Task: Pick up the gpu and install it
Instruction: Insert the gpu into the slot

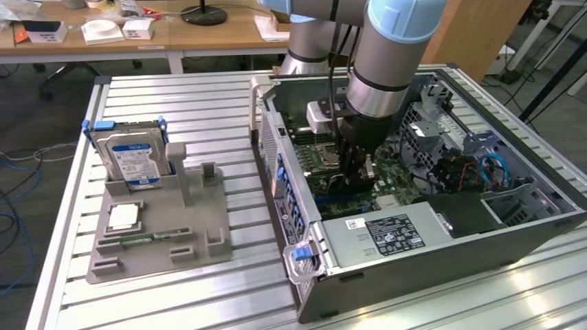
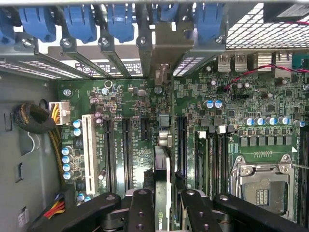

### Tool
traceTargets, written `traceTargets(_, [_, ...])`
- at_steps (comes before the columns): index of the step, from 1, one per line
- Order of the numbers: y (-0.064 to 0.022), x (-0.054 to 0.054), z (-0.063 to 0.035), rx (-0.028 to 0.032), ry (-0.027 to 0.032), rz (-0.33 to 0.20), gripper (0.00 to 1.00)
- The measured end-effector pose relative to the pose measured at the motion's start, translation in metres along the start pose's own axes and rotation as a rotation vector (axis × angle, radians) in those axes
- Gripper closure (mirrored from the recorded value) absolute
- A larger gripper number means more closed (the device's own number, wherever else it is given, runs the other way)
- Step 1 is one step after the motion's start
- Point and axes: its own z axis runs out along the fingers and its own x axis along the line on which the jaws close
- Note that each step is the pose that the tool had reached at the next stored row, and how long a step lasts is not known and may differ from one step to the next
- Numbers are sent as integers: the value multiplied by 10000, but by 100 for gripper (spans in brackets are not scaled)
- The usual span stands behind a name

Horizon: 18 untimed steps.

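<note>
My gripper (image 1: 356,177) is down inside the open computer case (image 1: 541,220), over the green motherboard (image 1: 330,180). It is shut on the gpu (image 2: 162,164), a thin dark card seen edge-on between the two black fingers (image 2: 142,210). The card stands upright over the expansion slots (image 2: 126,145). Its grey metal bracket (image 2: 164,46) reaches the case's rear slot openings, next to the blue retainer clips (image 2: 120,21). I cannot tell whether the card's edge sits in a slot.
A grey fixture (image 1: 161,230) stands on the slatted table at the exterior view's left. It holds a silver hard drive (image 1: 134,159), a processor (image 1: 124,216) and a green memory stick (image 1: 147,238). The power supply (image 1: 390,237) fills the case's near end, with cables (image 1: 491,168) beside the drive cage.
</note>
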Motion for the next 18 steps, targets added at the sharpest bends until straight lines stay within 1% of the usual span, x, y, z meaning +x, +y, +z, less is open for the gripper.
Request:
traceTargets(11, [0,-10,5,-2,1,-79,74])
traceTargets(18, [1,-10,32,-3,1,-100,74])
